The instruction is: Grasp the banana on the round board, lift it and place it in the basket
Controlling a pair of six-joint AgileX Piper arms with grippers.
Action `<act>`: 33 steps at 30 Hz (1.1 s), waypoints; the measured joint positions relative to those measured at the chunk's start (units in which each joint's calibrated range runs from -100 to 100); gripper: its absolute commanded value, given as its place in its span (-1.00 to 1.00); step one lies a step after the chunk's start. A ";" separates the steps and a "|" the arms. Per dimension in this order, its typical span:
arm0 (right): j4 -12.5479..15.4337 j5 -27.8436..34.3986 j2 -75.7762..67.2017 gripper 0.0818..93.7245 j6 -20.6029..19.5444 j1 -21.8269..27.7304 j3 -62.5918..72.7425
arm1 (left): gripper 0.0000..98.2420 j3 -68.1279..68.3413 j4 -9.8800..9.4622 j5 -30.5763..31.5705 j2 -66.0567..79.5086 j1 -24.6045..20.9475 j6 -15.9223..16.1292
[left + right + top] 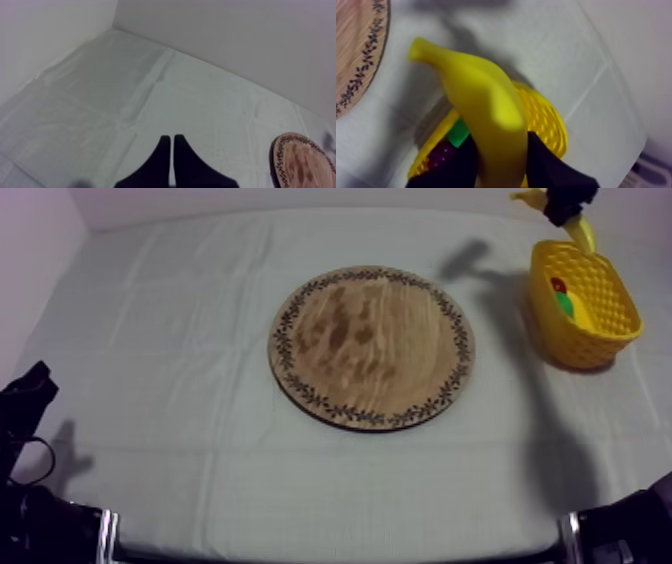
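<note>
My right gripper (pixel 566 206) hangs at the far right above the yellow basket (pixel 600 318), shut on the yellow banana (pixel 581 232). In the right wrist view the banana (pixel 481 105) sits between my black fingers (pixel 543 162) directly over the basket (pixel 546 122). The round wooden board (pixel 372 345) with its patterned rim lies bare at the table's middle. My left gripper (pixel 28 388) rests low at the left, and its fingers (pixel 162 157) lie together as a narrow wedge over the cloth.
Inside the basket lie a small red fruit (pixel 558 285) and something green (pixel 565 304). The right wrist view shows a green piece (pixel 457 133) and a dark purple one (pixel 441 155) in it. The board's edge (pixel 300 162) shows beside my left gripper.
</note>
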State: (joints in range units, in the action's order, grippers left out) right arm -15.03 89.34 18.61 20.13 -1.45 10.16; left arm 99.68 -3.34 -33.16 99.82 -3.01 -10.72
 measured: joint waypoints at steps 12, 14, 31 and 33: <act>0.94 0.98 -0.45 -0.44 -1.70 6.01 -2.41 | -1.00 0.00 0.00 0.00 0.00 0.00 0.00; 0.94 0.60 -0.92 -0.44 -1.90 6.88 -3.48 | -1.00 0.00 0.00 0.00 0.00 0.00 0.00; 2.34 -0.97 0.73 -0.43 -3.30 7.87 -9.42 | -1.00 0.00 0.00 0.00 0.00 0.00 0.00; 2.51 -2.13 1.98 -0.42 -3.65 7.69 -10.95 | -1.00 0.00 0.00 0.00 0.00 0.00 0.00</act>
State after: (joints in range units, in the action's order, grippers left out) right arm -12.53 87.21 20.59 16.48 6.24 -0.79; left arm 99.68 -3.34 -33.16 99.82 -3.01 -10.72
